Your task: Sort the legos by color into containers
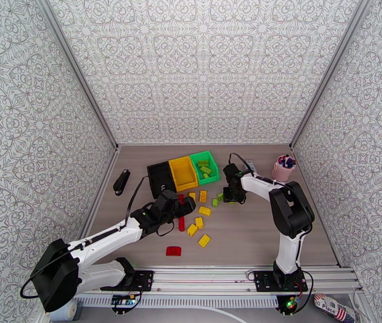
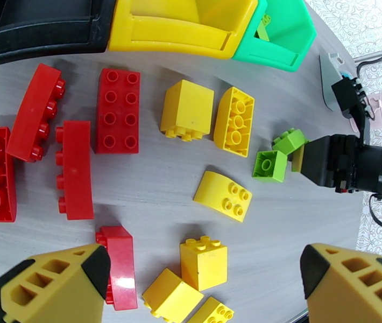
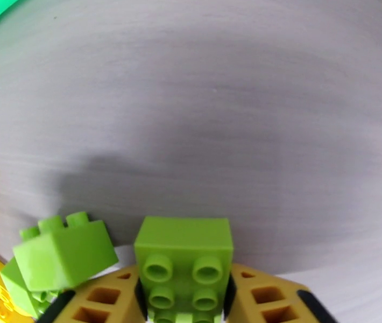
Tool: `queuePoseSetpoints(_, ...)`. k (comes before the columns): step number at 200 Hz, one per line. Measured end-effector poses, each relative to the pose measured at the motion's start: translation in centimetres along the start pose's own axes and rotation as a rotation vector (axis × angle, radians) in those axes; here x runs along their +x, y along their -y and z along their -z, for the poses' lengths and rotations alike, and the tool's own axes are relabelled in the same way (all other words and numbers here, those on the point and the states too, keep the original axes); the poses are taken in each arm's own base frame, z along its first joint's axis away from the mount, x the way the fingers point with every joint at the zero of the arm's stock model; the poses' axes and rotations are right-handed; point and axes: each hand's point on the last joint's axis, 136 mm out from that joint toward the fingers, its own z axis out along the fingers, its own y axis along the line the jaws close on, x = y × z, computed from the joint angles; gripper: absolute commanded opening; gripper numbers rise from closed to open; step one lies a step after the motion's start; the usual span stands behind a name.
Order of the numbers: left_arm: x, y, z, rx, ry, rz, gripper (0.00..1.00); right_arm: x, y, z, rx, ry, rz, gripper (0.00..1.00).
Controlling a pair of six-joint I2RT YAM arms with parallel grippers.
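The black [image 1: 160, 177], yellow [image 1: 183, 172] and green [image 1: 204, 166] containers stand joined in a row at the back of the table. Green legos [image 1: 206, 169] lie in the green one. My right gripper [image 3: 185, 303] is shut on a green lego [image 3: 183, 248] low over the table, with another green lego [image 3: 62, 257] just to its left. My left gripper [image 2: 202, 289] hangs open above loose red legos [image 2: 117, 110] and yellow legos [image 2: 186, 110], gripping nothing. In the top view the right gripper [image 1: 227, 198] sits beside small green legos [image 1: 216, 201], and the left gripper [image 1: 183, 206] is over the pile.
A pink cup [image 1: 283, 168] of pens stands at the back right. At the left wall lies a black object [image 1: 121, 182]. One red lego [image 1: 173, 250] and a yellow one [image 1: 204, 240] lie nearer the front edge. Patterned walls close three sides.
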Motion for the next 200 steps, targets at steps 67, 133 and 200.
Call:
queuePoseSetpoints(67, -2.7, 1.9, -1.4, 0.061, 0.000, 0.031, 0.99, -1.5, -0.4, 3.8, -0.100, 0.078, -0.044, 0.29)
queuePoseSetpoints(133, -7.1, 5.6, -3.4, 0.195, -0.021, 0.081, 0.99, -4.6, -5.9, 8.4, -0.391, 0.135, -0.101, 0.30)
queuePoseSetpoints(200, -8.6, 7.7, -1.2, 0.268, 0.020, 0.067, 0.99, -13.4, -11.6, 10.8, -0.613, 0.220, -0.156, 0.53)
